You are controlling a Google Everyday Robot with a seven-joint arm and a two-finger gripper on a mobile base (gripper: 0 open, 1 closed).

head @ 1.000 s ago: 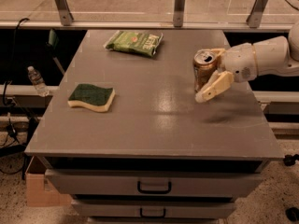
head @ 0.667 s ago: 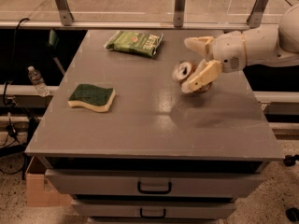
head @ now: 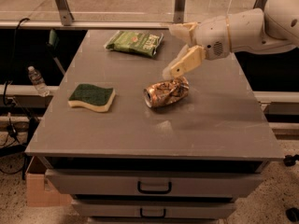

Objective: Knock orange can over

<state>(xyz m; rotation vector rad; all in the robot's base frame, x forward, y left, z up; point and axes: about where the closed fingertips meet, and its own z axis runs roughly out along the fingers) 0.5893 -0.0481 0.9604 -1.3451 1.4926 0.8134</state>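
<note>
The orange can (head: 166,93) lies on its side near the middle of the grey table (head: 219,125), its silver top facing left toward the front. It is shiny copper-orange and dented. My gripper (head: 180,48) hovers just above and behind the can, to its upper right, with its cream fingers (head: 188,62) spread apart and holding nothing. The white arm reaches in from the right edge of the view.
A green-topped yellow sponge (head: 92,97) lies at the table's left. A green snack bag (head: 134,42) lies at the back. A water bottle (head: 36,80) stands at left. Drawers (head: 154,186) sit below the table front.
The can stood upright at the right between my fingers; it has been swept left and now lies on its side mid-table. My gripper moved left and lifted off it.
</note>
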